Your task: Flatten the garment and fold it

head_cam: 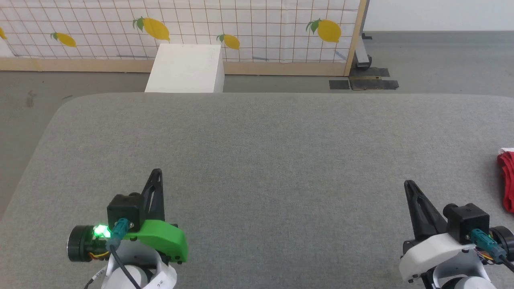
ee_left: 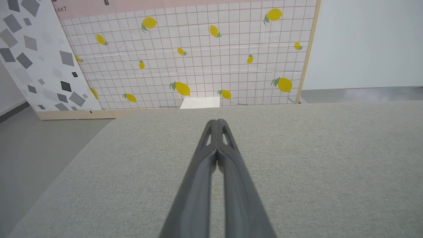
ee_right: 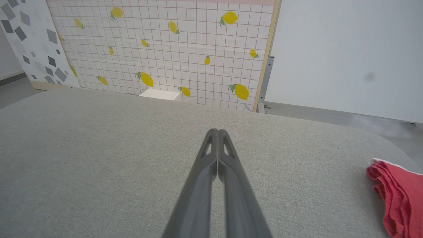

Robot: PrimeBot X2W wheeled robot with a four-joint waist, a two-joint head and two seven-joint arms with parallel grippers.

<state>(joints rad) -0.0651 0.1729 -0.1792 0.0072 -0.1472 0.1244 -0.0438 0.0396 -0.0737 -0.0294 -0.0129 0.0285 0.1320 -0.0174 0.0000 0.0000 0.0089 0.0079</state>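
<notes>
Red fabric, bunched into soft folds with a strip of white trim on its upper edge, is the garment (head_cam: 506,184). It lies on the grey fabric-covered table (head_cam: 281,152) at the table's right edge. The head view cuts it off at the frame border and gives us only a sliver. The right wrist view shows more of it (ee_right: 396,198), a crumpled heap near the table's rounded right corner.

The left wrist view looks across the bare left part of the table. Beyond the table's far left corner it shows a white panel with grey and black tile shapes (ee_left: 29,56). From the head we see dark mats (head_cam: 363,83) on the floor past the table's far edge.

All three views take in the lemon-print grid panel (head_cam: 241,24) standing beyond the table's far edge. A white block (head_cam: 185,68) sits between that panel and the table. We cannot tell whether the block is a box or what it might hold.

Above the table's near left part hangs the left gripper (head_cam: 157,172), on a green wrist housing (head_cam: 160,237), its two dark fingers pressed together and pointing toward the far edge. The right gripper (head_cam: 408,184), on a white housing (head_cam: 433,249), hangs above the near right part. Its fingers are likewise closed tip to tip on nothing and lean slightly toward the table's middle. It is near the garment but apart from it.
</notes>
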